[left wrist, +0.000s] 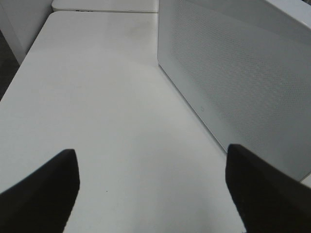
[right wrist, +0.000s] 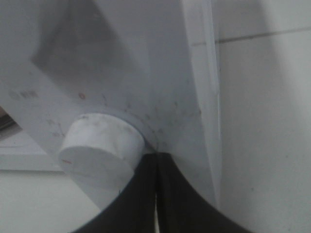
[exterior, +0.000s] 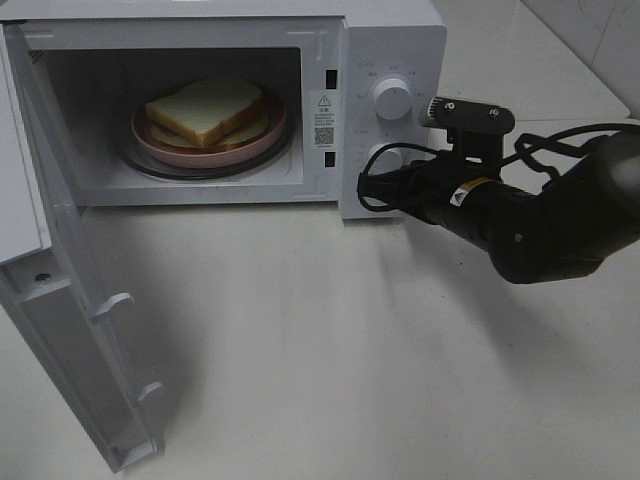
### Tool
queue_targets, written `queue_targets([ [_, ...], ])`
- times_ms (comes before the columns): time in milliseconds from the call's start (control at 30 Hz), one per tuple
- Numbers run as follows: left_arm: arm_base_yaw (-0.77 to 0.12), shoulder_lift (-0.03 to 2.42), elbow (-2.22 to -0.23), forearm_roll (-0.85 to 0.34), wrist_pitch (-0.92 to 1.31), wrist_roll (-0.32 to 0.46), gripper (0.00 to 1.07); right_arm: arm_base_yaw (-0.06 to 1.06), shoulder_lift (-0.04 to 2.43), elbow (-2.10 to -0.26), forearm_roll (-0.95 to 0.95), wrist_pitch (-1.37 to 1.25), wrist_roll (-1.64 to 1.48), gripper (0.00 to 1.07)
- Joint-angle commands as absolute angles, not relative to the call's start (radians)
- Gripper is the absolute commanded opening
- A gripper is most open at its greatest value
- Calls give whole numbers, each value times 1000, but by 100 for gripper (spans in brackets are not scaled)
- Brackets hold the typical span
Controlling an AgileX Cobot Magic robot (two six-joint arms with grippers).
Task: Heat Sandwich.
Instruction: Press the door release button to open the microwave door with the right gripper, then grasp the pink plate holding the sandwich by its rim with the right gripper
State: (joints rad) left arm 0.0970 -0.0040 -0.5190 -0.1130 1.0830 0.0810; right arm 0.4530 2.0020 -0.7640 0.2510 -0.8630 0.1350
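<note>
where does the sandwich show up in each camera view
exterior high: the sandwich sits on the pink plate inside the open microwave.
left wrist: not in it; only the microwave's perforated side wall shows.
right wrist: not in it; a control knob shows beside the shut right gripper.
shared landmark: the microwave, partly visible in all three.

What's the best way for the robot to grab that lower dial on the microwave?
Probably the lower dial by its round side wall, jaws on opposite sides, coming straight at the front panel. It is a short cylinder standing out from the panel, so its sides offer the hold.
</note>
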Motion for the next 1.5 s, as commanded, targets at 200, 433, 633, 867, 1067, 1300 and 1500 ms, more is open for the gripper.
queue_targets([
  [200,99,-21,-516,-114,1069,76,78,445,1862,-637,133,-937,120,4],
  [433,99,-21,-516,-114,1069,76,78,445,1769,-546,133,-910,120,6],
  [633,99,-21,-516,-114,1069,76,78,445,1685,-517,124,-796,116,8],
  [867,99,-21,-516,-114,1069,76,78,445,1516,-517,76,-457,116,18],
  [1067,99,-21,-516,-114,1069,76,78,445,1406,-518,76,-289,111,31],
  [1300,99,-21,-516,-114,1069,76,78,445,1308,-527,80,-127,13,46],
  [1500,99,-21,-516,-114,1069,76,78,445,1292,-634,80,164,-123,50],
])
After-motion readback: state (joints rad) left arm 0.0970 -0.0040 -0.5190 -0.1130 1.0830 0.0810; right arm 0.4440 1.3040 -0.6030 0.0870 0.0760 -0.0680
